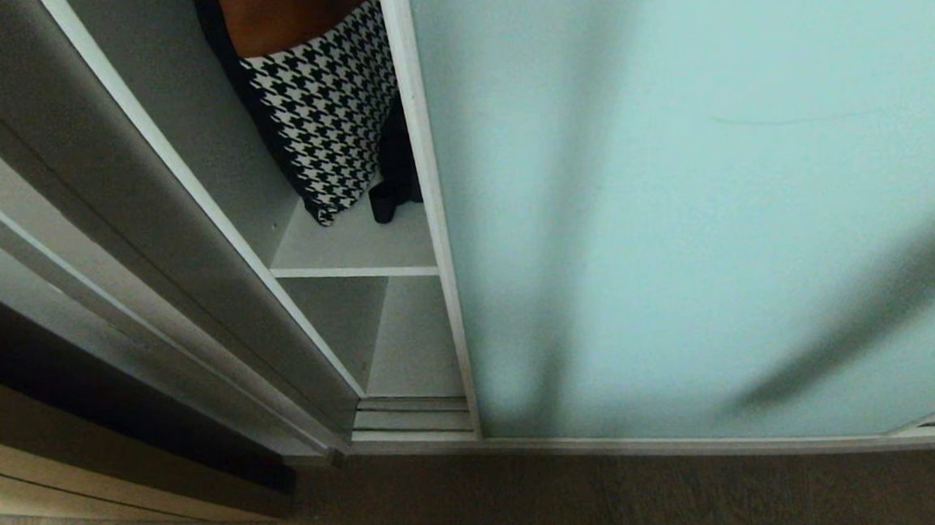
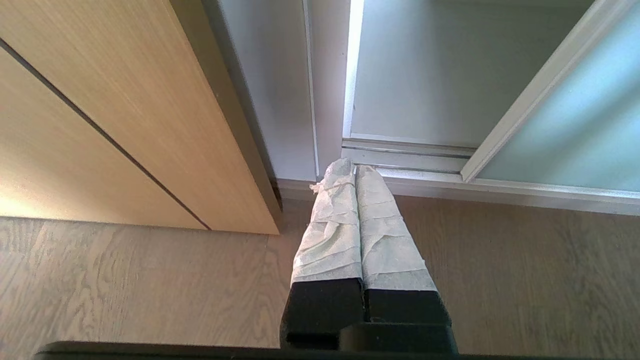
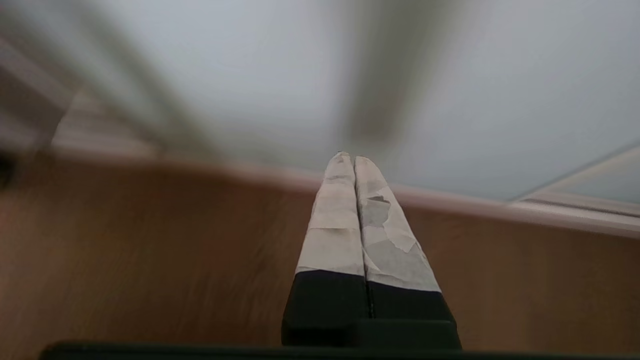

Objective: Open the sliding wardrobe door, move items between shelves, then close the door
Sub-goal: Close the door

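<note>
The sliding wardrobe door (image 1: 675, 201) is a frosted pale blue-green pane in a silver frame. It leaves a narrow gap at its left edge. Through the gap I see a white-grey shelf (image 1: 353, 249) and a lower board (image 1: 411, 339). A dark fabric shape (image 1: 394, 186) rests on the shelf against the door frame; I cannot tell whether it is one of the items. My left gripper (image 2: 352, 167) is shut and empty, low over the floor by the door track. My right gripper (image 3: 350, 157) is shut and empty, before the door (image 3: 300, 75). Neither arm shows in the head view.
A black-and-white houndstooth bag stands inside the gap. The wardrobe's grey side wall (image 1: 149, 233) slants along the gap's left. A light wood panel (image 2: 100, 125) stands left of the wardrobe. The bottom track (image 1: 412, 420) meets the wooden floor (image 1: 612, 505).
</note>
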